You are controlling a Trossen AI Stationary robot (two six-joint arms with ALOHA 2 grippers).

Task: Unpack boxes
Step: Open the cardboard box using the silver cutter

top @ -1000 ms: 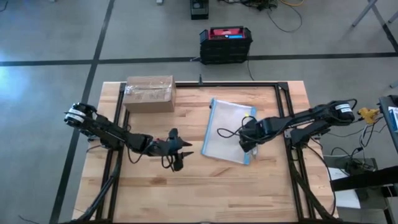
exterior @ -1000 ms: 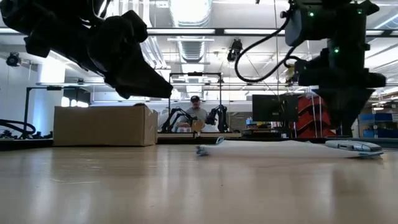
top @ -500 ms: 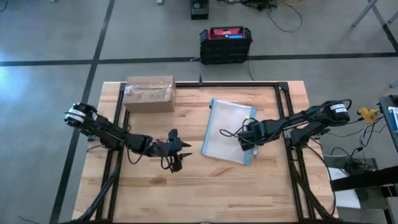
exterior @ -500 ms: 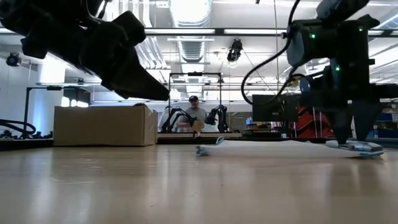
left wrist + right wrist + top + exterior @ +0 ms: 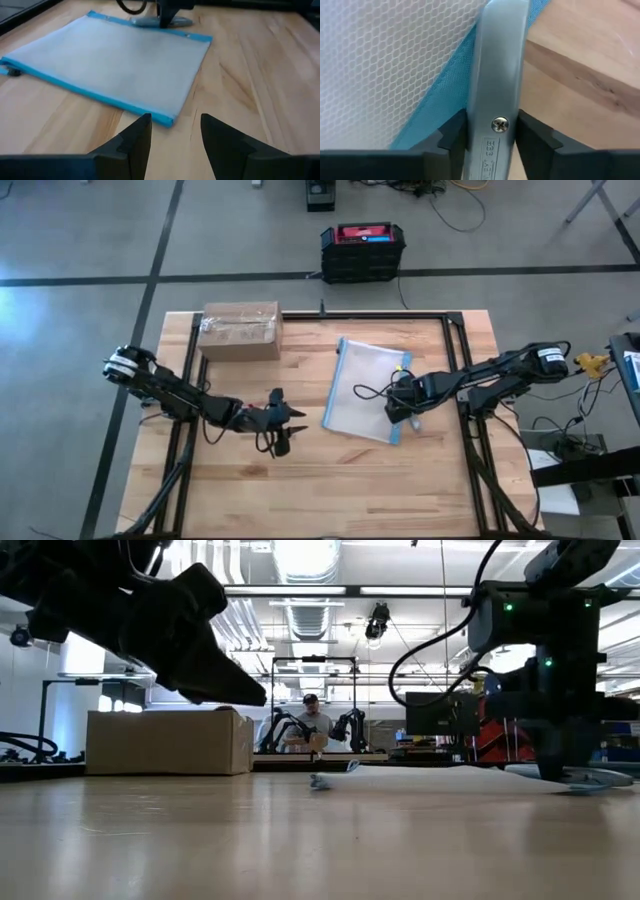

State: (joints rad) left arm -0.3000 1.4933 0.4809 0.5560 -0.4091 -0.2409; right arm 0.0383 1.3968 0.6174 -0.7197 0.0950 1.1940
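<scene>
- Your box (image 5: 240, 330) sits at the table's far left corner, flaps down and sealed with shiny tape. Expect stiff corrugated walls and probably a light load. The tape will be slick, so take it by the bare cardboard sides.
- Your left gripper (image 5: 291, 427) hovers over bare wood near the table's middle, well apart from the box, with its fingers (image 5: 137, 137) spread and holding nothing.
- The mesh pouch (image 5: 366, 387) with a blue edge lies flat, right of centre.
- Your right gripper (image 5: 400, 410) is down at the pouch's right edge, jaws closed on a silver metal tool (image 5: 498, 75), possibly a cutter for the tape.
</scene>
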